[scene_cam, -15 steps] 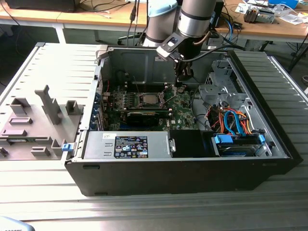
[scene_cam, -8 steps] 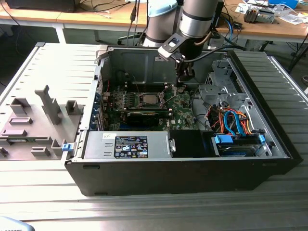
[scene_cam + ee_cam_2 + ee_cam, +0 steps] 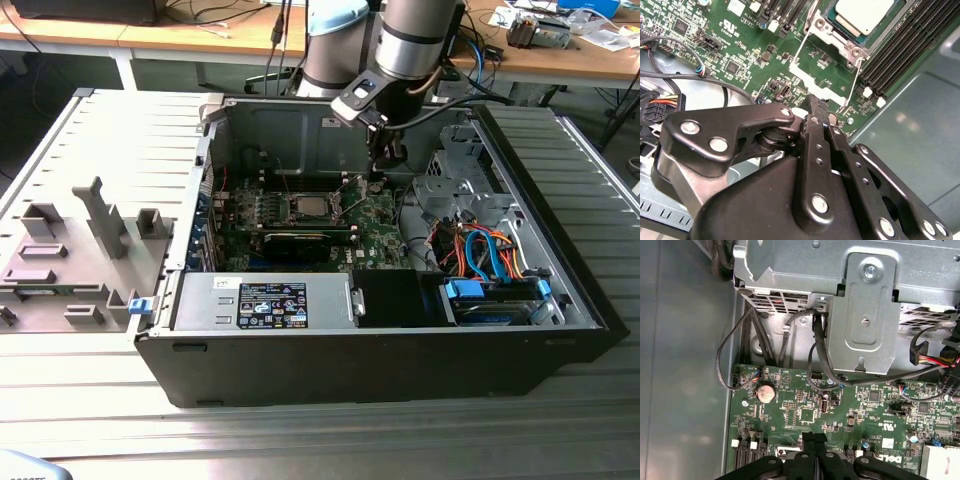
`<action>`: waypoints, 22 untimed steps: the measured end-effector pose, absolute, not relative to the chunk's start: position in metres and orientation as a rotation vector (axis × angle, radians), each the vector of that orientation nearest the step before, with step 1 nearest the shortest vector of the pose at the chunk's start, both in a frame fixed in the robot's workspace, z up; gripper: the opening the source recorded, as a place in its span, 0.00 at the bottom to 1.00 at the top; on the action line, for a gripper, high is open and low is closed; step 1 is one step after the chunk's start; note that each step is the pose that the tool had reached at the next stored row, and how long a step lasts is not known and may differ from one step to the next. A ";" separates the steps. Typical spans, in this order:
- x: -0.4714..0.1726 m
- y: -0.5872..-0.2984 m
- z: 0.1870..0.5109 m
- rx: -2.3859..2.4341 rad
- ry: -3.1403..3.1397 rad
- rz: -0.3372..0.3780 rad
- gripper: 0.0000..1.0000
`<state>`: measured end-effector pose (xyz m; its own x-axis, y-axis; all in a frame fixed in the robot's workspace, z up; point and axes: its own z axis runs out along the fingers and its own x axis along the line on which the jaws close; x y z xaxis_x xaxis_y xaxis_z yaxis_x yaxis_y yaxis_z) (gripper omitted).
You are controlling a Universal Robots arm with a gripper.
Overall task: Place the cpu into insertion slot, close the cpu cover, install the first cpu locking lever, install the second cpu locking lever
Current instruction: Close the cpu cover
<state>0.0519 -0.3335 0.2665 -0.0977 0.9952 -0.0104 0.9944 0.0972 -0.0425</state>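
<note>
Cpu (image 3: 305,207) is sitting socketed, with the closed gripper (image 3: 378,176) hovering to the exterior view's upper right beside the raised cpu cover (image 3: 815,82).

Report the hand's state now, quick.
Hand: closed, fingertips together at the edge of the open cpu cover; whether it pinches the cover cannot be told.

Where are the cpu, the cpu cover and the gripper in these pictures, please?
cpu (image 3: 863,14): second wrist view, middle of its silver face.
cpu cover (image 3: 822,89): second wrist view, silvery bar of the open frame.
gripper (image 3: 814,436): first wrist view, tip of its closed fingers.
</note>
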 end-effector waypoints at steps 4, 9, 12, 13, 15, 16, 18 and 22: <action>0.054 -0.333 0.266 -2.096 -2.311 0.060 0.11; 0.058 -0.329 0.244 -2.096 -2.311 0.060 0.11; 0.057 -0.329 0.242 -2.096 -2.311 0.061 0.11; 0.057 -0.329 0.242 -2.096 -2.311 0.061 0.11; 0.056 -0.329 0.243 -2.096 -2.311 0.060 0.11; 0.056 -0.329 0.243 -2.096 -2.311 0.060 0.11; 0.055 -0.328 0.245 -2.096 -2.311 0.060 0.11; 0.055 -0.329 0.246 -2.096 -2.311 0.060 0.11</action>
<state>0.0546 -0.3285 0.2456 -0.0977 0.9952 -0.0104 0.9943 0.0972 -0.0427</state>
